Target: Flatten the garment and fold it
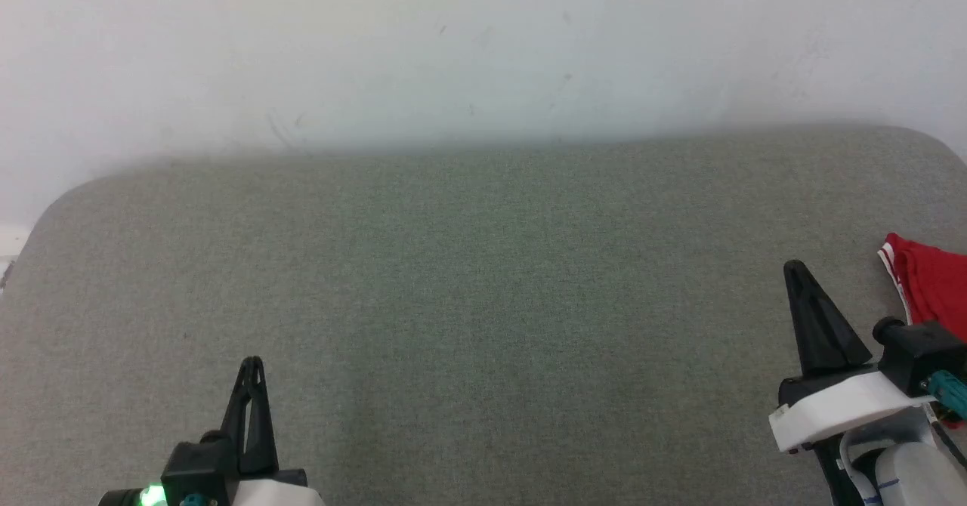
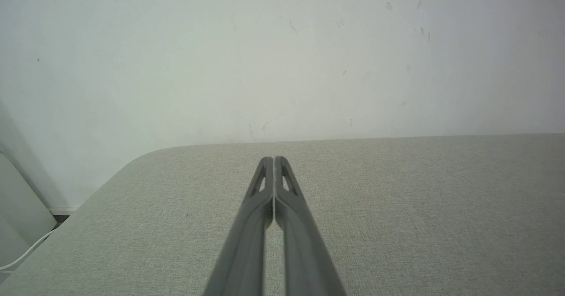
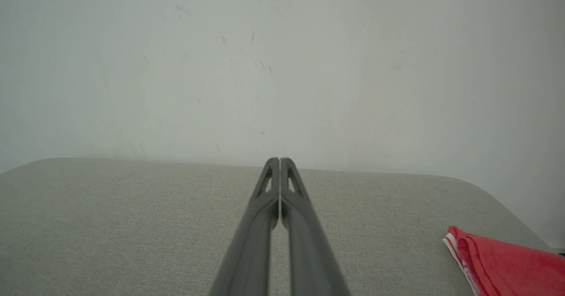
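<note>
The red garment lies bunched at the right edge of the grey padded surface, with a strip of red-white striped trim along its left side. It reappears at the lower right of the right wrist view as a garment cut off by the frame; its print is hidden. My right gripper hovers just left of it, fingers pressed together and empty, as the right gripper confirms. At the lower left my left gripper is shut too, holding nothing; its tips meet on the left gripper.
The grey fabric surface has rounded far corners and ends against a white wall. A white cable lies on the floor past the surface's left corner, beside a pale panel.
</note>
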You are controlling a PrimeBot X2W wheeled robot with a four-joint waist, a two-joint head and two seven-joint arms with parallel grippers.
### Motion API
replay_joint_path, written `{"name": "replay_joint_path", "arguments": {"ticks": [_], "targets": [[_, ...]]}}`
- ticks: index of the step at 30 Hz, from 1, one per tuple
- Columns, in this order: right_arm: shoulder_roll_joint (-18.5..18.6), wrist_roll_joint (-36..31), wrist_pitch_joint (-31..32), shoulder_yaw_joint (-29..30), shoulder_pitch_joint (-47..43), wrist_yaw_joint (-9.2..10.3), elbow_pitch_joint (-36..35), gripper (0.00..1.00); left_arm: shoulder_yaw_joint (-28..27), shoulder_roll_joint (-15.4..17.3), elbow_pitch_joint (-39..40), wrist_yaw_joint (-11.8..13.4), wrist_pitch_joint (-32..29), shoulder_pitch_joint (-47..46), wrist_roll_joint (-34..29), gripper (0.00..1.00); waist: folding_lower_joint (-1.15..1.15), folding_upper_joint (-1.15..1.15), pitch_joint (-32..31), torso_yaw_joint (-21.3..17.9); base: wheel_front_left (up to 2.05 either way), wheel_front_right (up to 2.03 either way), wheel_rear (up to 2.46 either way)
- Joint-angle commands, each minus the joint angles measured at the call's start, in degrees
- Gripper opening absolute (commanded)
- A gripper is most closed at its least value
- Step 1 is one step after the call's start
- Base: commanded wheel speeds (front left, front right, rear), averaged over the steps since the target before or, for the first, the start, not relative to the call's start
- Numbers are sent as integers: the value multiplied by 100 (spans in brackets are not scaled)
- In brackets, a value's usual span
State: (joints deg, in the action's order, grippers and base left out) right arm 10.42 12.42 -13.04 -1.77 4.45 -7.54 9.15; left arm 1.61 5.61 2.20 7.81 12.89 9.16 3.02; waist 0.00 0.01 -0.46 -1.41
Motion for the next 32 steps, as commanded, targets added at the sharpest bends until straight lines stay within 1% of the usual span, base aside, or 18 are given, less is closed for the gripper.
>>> {"name": "replay_joint_path", "arguments": {"ticks": [1, 32], "targets": [[-52, -82, 52, 21, -60, 1, -61, 0, -23, -25, -24, -42, -35, -119, -35, 0, 0, -1, 1, 3, 0, 0, 0], [-256, -418, 415, 67, -172, 2, -308, 0, -63, -97, -81, -256, -398, -350, -112, 0, 0, -1, 14, 43, 0, 0, 0]]}}
